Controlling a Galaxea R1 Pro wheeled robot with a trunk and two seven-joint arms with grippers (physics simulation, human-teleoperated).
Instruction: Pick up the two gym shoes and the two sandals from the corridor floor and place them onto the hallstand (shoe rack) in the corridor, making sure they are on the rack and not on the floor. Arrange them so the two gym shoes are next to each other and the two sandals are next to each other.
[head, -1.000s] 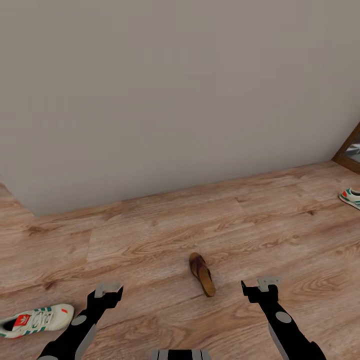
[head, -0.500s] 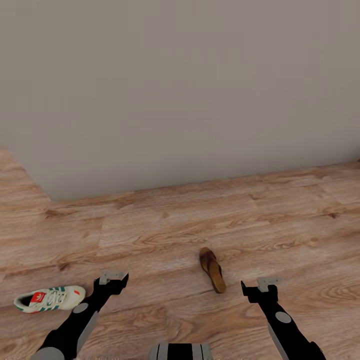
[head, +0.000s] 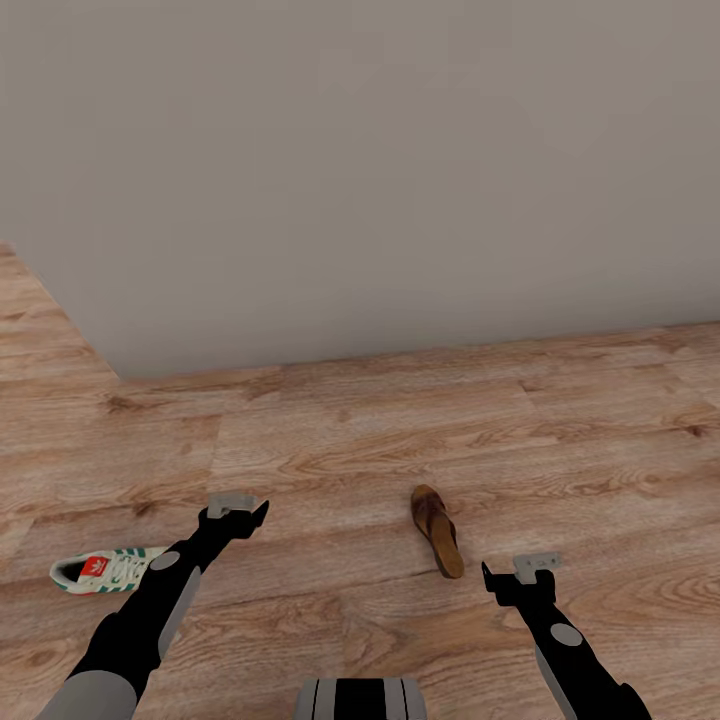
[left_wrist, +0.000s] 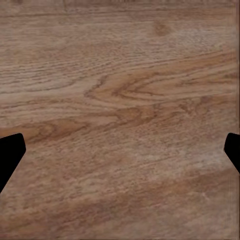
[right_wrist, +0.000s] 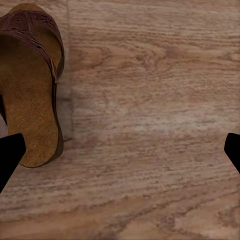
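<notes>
One brown sandal (head: 437, 529) lies on the wood-plank corridor floor (head: 400, 430), between my two arms and a little ahead of them. The right wrist view has the same sandal (right_wrist: 31, 85), tan footbed up, beside one fingertip. A white gym shoe (head: 108, 570) with green stripes and a red tongue lies on the floor at the lower left, partly hidden behind my left arm. My left gripper (head: 238, 509) is open above bare floor, as the left wrist view's wide-set fingertips (left_wrist: 10, 155) confirm. My right gripper (head: 518, 575) is open and empty, just right of the sandal. The hallstand is out of view.
A plain grey wall (head: 360, 170) fills the upper half of the head view and meets the floor just beyond the sandal. Its corner (head: 112, 372) is at the left, with more floor running back past it.
The camera has swung left, so wall corner, sandal and gym shoe have shifted right in view, and the second gym shoe and the door frame at the right have left it. My left arm has reached forward.
</notes>
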